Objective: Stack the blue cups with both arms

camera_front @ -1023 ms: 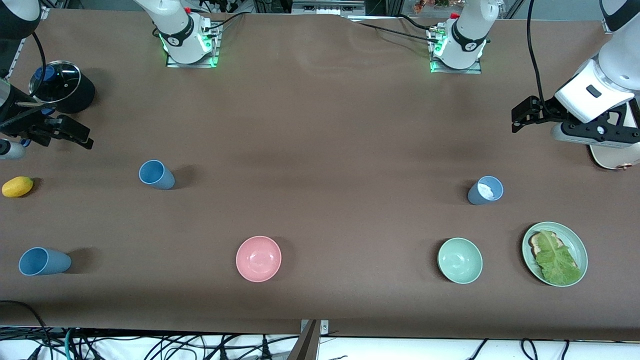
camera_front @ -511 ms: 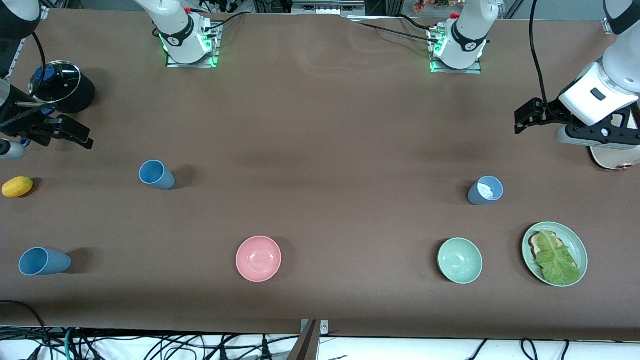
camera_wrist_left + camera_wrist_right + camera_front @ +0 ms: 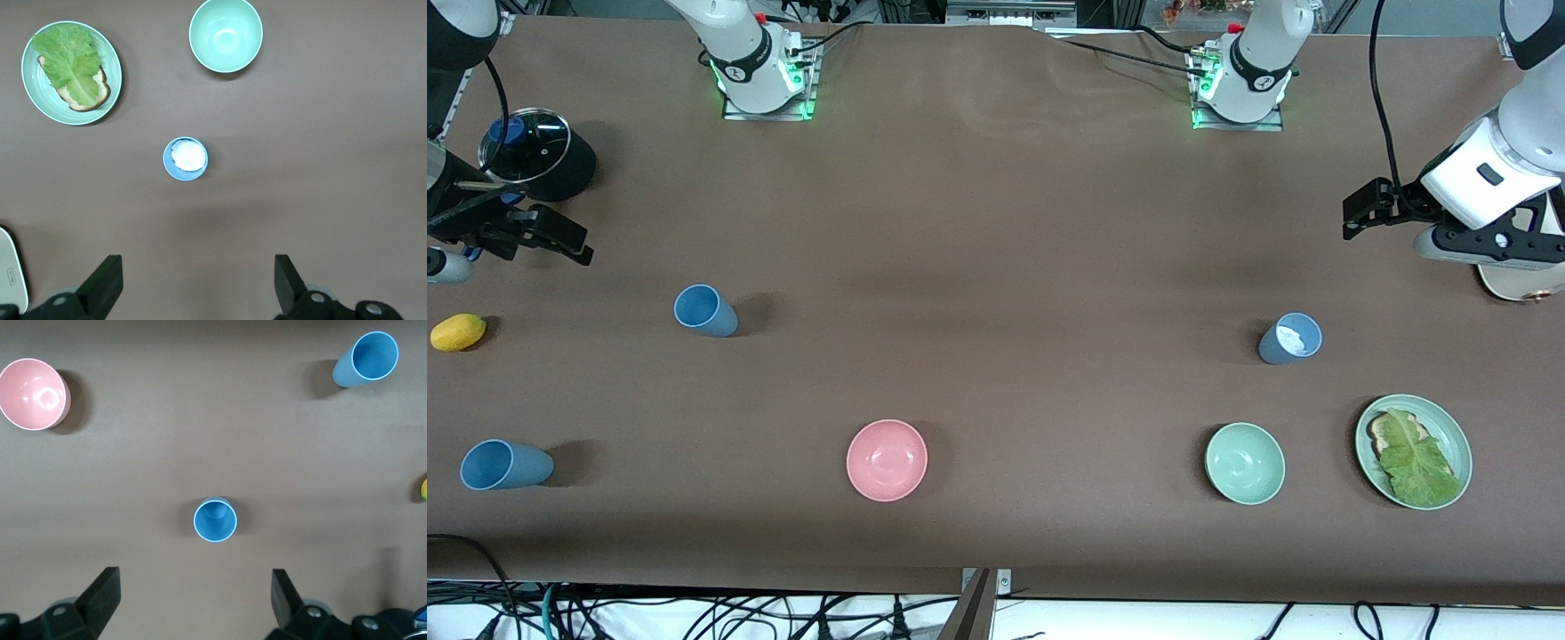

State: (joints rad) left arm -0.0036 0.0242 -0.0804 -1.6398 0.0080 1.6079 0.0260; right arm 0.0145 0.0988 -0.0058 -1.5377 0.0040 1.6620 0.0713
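Three blue cups stand upright and apart. One blue cup is toward the right arm's end. A second stands nearer the front camera, by that end's edge. The greyer cup with a white patch inside is toward the left arm's end. My left gripper is open and empty, up over the table's left-arm end. My right gripper is open and empty, raised at the right arm's end; the front view shows most of it.
A pink bowl and a pale green bowl sit near the front edge. A green plate holds toast and lettuce. A lemon and a lidded black pot are at the right arm's end.
My left arm has barely moved. The right arm and all cups have not moved.
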